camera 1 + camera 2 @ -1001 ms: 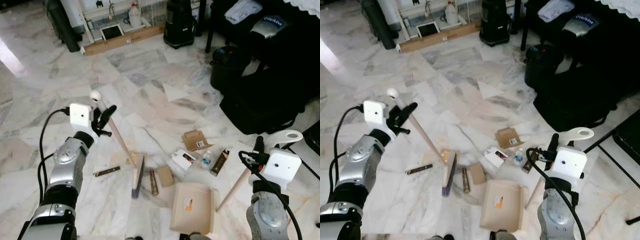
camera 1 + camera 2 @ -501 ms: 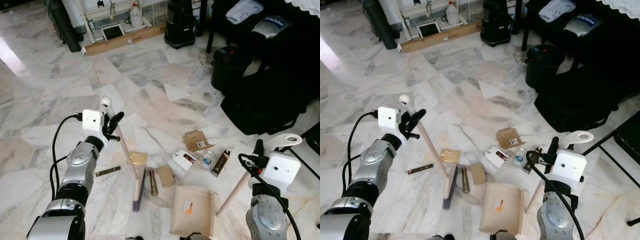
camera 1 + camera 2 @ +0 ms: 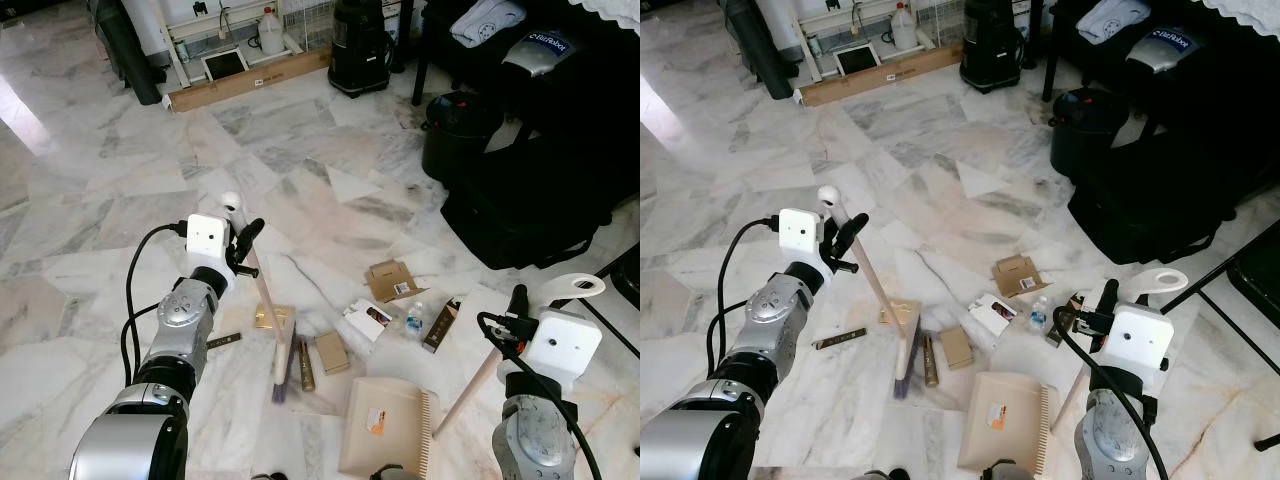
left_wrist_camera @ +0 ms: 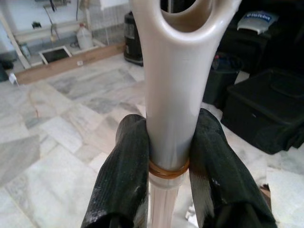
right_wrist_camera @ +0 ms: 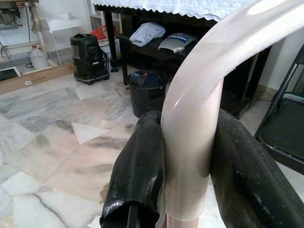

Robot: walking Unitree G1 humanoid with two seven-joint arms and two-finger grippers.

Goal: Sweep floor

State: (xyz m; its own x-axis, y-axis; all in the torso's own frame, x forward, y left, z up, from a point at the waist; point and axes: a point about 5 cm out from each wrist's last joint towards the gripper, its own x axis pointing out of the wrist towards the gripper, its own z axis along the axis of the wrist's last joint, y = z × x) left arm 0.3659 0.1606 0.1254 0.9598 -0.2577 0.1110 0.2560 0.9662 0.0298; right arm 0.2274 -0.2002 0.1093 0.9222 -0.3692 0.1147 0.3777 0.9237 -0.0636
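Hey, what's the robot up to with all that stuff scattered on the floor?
It's sweeping litter on a marble floor. The left gripper is shut on the broom handle, with the broom head on the floor beside a small brown box. The right gripper is shut on the dustpan handle, and the beige dustpan rests flat on the floor. An open cardboard box, a small bottle and other packaging lie just beyond the dustpan.

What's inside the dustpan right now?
Only an orange-and-white label shows on the dustpan tray; no litter in it. Cartons and the small bottle lie on the floor beyond. Its near edge is cropped.
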